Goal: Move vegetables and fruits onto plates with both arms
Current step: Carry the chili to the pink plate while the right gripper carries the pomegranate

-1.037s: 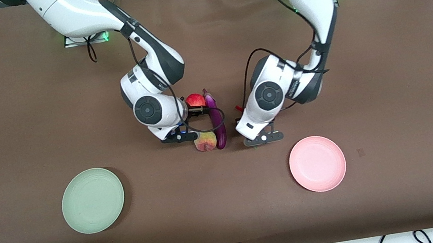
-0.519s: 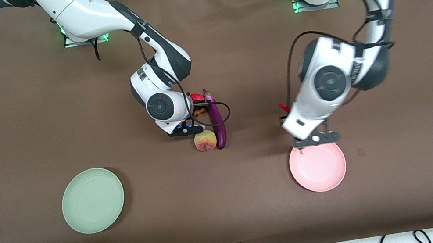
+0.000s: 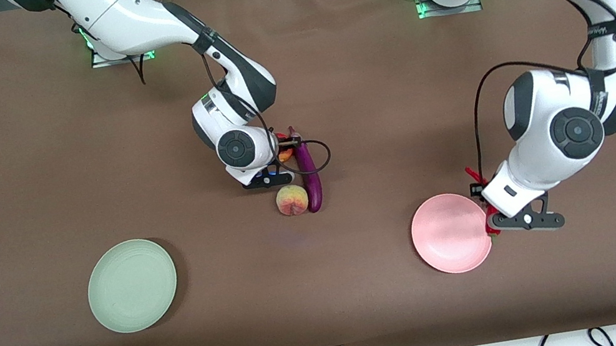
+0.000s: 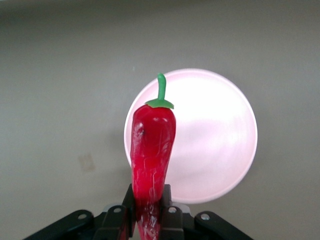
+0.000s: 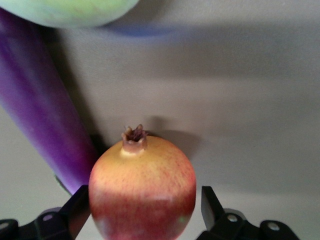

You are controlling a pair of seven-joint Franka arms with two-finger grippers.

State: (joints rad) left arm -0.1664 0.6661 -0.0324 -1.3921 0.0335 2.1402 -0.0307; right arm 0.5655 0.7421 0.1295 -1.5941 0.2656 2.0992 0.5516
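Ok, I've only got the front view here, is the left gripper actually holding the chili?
Observer: Yes. The left wrist view shows the left gripper shut on the red chili, with the green stem pointing away from the fingers.
Operator: Is it over the pink plate?
Observer: It shows against the pink plate at its edge, not its middle.
Operator: And the right gripper?
Observer: The right gripper straddles the pomegranate. A gap shows at one finger, and the eggplant is close beside.
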